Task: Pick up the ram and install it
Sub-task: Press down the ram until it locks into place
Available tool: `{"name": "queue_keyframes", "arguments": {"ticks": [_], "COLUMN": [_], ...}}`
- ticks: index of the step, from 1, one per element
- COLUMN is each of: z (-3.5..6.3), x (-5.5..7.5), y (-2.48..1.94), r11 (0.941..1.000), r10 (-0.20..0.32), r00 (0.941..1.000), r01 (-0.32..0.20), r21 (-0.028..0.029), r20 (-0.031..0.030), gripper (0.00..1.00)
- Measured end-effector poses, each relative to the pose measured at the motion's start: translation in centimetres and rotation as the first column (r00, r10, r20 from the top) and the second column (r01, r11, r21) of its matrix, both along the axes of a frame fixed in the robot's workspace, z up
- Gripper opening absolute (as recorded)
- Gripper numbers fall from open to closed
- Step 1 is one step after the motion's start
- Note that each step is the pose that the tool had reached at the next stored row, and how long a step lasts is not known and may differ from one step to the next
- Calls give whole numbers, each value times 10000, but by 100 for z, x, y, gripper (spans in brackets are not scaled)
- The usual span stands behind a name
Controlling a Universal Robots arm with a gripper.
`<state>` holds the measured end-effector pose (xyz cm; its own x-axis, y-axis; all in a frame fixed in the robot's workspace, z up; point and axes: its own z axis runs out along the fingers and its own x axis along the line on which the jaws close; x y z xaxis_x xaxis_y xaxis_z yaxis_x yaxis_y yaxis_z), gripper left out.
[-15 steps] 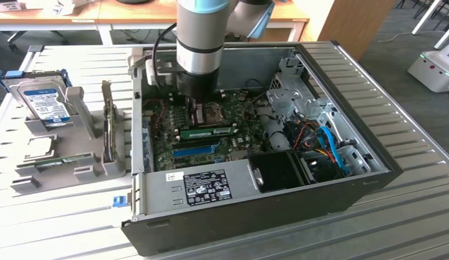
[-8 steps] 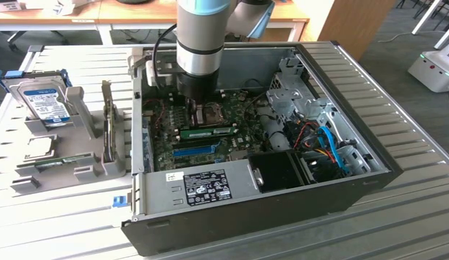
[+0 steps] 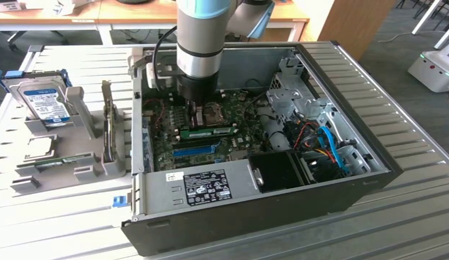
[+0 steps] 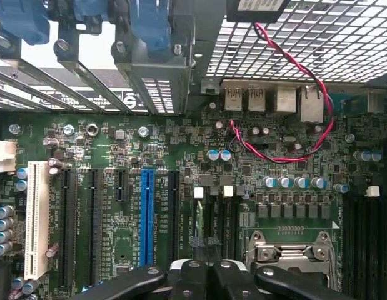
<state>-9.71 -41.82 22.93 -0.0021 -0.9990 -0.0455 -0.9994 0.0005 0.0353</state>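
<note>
On the exterior view's left, a grey holder rack (image 3: 62,162) stood on the slatted table (image 3: 398,216) beside the computer case (image 3: 333,200), presumably to keep spare parts upright and easy to reach: a hard drive (image 3: 42,100) with a blue-and-white label sat in its rear slot, and a thin green stick (image 3: 55,162) lay low in a front slot. Moving right, past the case's wall and its white label (image 3: 206,188), the motherboard (image 4: 118,144) lay open to the arm. The ram (image 3: 207,131) appeared seated flat across the board, just below the gripper (image 3: 204,115), with a long blue slot (image 3: 194,150) nearer the front; it looked already placed in its socket, though whether it was fully latched could not be told. The gripper hung directly over that spot, its black fingers (image 4: 209,278) drawn together and, as far as the wrist view showed, gripping the ram stick between them. Further right, obstacles crowded the work: the metal processor socket frame (image 4: 287,253), a looped red-and-black wire (image 4: 306,147), a black fan shroud (image 3: 282,170), blue cables (image 3: 333,149) and the silver drive cage (image 3: 289,89) left little room for sideways travel.
</note>
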Motion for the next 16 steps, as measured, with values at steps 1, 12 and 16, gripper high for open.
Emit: {"name": "queue_keyframes", "arguments": {"ticks": [1, 12, 16], "z": [0, -27, -28], "x": [0, 0, 0], "y": [0, 0, 0], "r11": [10000, 10000, 10000], "r10": [0, -1, 0], "r00": [10000, 10000, 10000], "r01": [0, 1, 0], "r21": [-1, -1, 1], "r20": [0, 0, 1], "gripper": [11, 11, 11]}}
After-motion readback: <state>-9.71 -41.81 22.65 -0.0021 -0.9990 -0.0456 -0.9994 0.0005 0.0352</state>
